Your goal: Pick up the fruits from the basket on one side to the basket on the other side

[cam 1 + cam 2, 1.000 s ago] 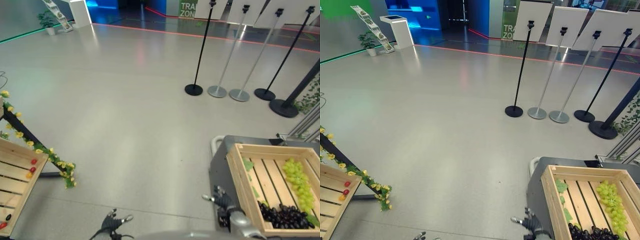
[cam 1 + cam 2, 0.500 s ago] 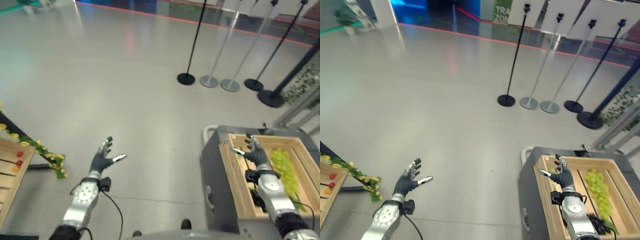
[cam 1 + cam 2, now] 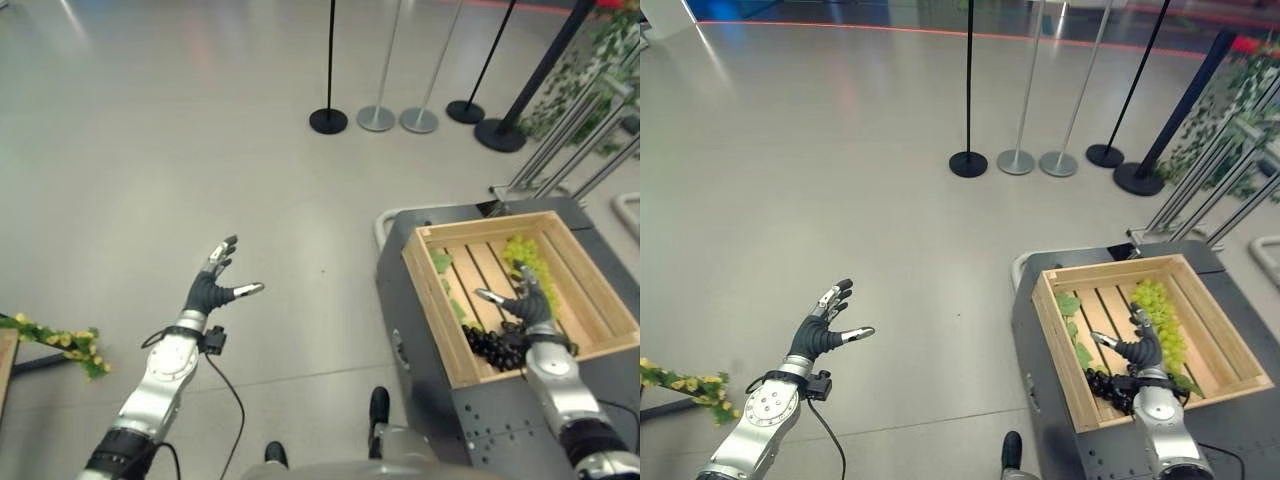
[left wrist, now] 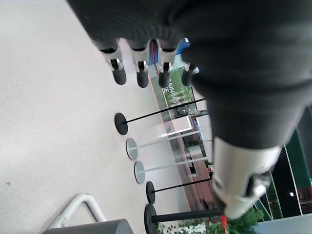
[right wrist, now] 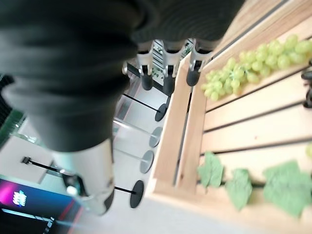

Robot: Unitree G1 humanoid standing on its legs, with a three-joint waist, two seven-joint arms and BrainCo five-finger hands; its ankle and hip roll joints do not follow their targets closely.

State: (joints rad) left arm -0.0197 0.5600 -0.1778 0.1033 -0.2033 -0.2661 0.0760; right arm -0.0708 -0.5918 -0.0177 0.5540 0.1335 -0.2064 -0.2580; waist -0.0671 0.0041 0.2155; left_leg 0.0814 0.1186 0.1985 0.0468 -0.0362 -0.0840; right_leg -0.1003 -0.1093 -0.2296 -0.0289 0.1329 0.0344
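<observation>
A wooden crate sits on a dark grey cart at the right; inside it a bunch of green grapes lies with its long axis running near to far along the slats, and a cluster of dark grapes rests at the crate's near left corner beside green leaves. The right hand hovers over the crate just near the green grapes, fingers spread wide and holding nothing. The left hand is raised over the bare floor at the left, fingers straight and empty, with a yellow-flowered garland at the near left and stanchion posts standing far beyond.

Crate walls hem grapes; top open.
</observation>
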